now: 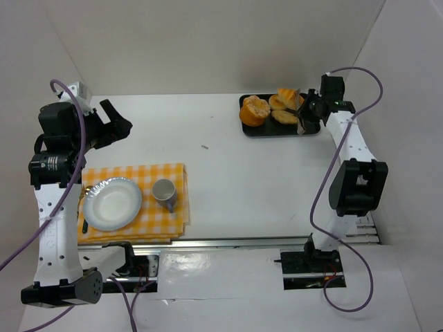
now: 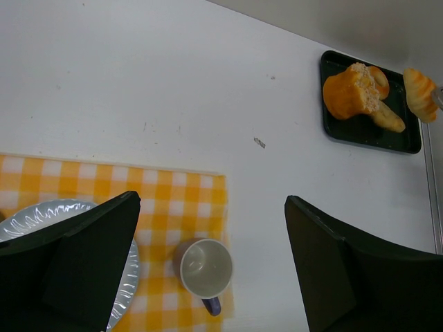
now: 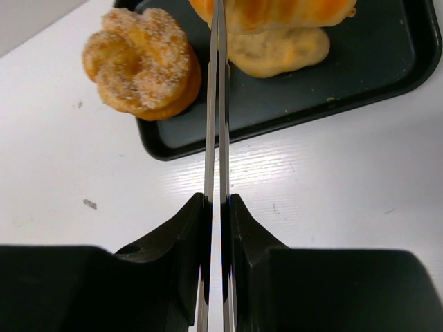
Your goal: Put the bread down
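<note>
My right gripper (image 3: 216, 207) is shut on a pair of metal tongs (image 3: 216, 104), whose blades are pressed close together. The tongs' tips grip a golden bread roll (image 3: 277, 12) above the black tray (image 3: 387, 62) at the far right (image 1: 277, 130). The roll also shows in the top view (image 1: 286, 94) and the left wrist view (image 2: 419, 93). A sugared bun (image 3: 142, 62) and a flat pale piece of bread (image 3: 277, 52) lie on the tray. My left gripper (image 1: 114, 123) is open and empty, raised over the left side.
A yellow checked cloth (image 1: 138, 173) lies at the near left with an empty white plate (image 1: 112, 203) and an empty purple-handled mug (image 1: 165, 191) on it. White walls enclose the table on three sides.
</note>
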Available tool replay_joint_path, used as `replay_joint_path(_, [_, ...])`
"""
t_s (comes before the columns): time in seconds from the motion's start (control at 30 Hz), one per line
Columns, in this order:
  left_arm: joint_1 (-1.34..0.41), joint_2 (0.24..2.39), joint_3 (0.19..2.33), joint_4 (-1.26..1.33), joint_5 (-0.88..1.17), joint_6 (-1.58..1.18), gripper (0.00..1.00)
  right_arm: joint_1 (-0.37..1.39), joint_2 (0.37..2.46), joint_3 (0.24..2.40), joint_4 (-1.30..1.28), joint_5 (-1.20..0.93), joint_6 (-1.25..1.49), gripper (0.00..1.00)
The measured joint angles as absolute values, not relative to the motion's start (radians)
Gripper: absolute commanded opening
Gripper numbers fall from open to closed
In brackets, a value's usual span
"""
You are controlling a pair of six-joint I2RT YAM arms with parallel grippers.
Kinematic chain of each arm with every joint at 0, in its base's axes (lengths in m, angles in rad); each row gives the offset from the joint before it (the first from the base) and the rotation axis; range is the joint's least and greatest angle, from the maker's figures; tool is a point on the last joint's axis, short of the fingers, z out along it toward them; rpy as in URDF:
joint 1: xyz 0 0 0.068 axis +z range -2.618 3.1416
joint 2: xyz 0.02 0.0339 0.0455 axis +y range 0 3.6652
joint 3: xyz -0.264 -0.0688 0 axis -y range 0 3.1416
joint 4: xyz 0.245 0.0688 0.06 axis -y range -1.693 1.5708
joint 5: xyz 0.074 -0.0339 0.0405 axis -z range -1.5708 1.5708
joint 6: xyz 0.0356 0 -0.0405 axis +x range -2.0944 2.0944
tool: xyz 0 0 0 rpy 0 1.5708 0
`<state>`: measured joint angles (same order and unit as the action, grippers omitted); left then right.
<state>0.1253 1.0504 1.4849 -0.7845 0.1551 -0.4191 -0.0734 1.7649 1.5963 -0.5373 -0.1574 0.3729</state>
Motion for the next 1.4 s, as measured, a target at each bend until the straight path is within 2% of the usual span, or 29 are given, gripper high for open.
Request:
replay_joint_path(0.13, [0.125, 1.049, 1.485, -0.785, 0.155, -0.422, 0.99, -0.036, 1.689, 1.603, -0.55, -0.15, 0.373, 0.0])
replay_joint_path(0.37, [0.125, 1.016, 1.491, -0.789, 0.159, -0.422, 0.99, 0.152, 1.644, 1.73, -0.569, -0.138, 0.368, 0.0])
replay_joint_path(0.7, [0.125, 0.991, 1.563, -0.809, 0.155, -0.424, 0.99, 0.563, 1.679, 1.825, -0.575, -0.136, 0.367, 0.0])
replay_joint_path(0.83, [0.125, 0.99, 1.579, -0.817, 0.141, -0.425, 0.99, 0.751, 1.762, 1.857, -0.561, -0.148, 0.369, 0.0])
replay_joint_path(1.03, [0.125, 0.972, 1.609, -0.836, 0.115, -0.427, 0.99, 0.999, 1.995, 2.017, -0.553, -0.186, 0.368, 0.0])
replay_joint_path(1.27, [0.125, 0.963, 1.659, -0.846, 0.101, -0.427, 0.99, 1.161, 2.188, 2.108, -0.532, -0.269, 0.364, 0.0])
replay_joint_path(1.4, [0.125, 0.96, 1.658, -0.847, 0.097, -0.427, 0.99, 1.182, 2.25, 2.108, -0.512, -0.335, 0.365, 0.0])
